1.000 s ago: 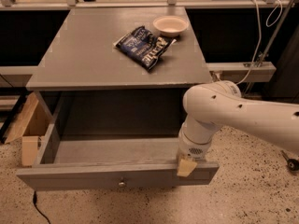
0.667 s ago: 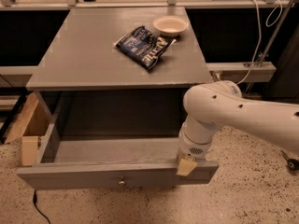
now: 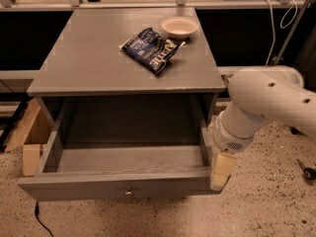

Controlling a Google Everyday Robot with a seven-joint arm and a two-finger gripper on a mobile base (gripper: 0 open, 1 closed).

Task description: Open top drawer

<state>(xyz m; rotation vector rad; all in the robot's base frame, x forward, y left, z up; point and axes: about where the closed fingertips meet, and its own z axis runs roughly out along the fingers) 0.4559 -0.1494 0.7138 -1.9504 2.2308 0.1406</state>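
The top drawer [image 3: 89, 187] of the grey cabinet stands pulled far out toward me. Its deep box is empty inside, and its long flat front carries a small round metal knob [image 3: 129, 192] at the middle. My gripper [image 3: 220, 174] hangs from the white arm [image 3: 266, 100] just beside the drawer's front right corner, level with the front panel. It is about touching the drawer's right end and holds nothing that I can see. The knob is free, well to the left of the gripper.
On the grey cabinet top [image 3: 84, 58] lie a dark blue chip bag [image 3: 154, 50] and a pale bowl [image 3: 178, 27] at the back right. A cardboard box [image 3: 28, 132] stands on the floor at the left. A black cable [image 3: 40, 216] runs under the drawer's left end.
My arm and gripper have shifted to the right, from over the drawer's right front edge to just outside its right corner. The drawer stays open as before.
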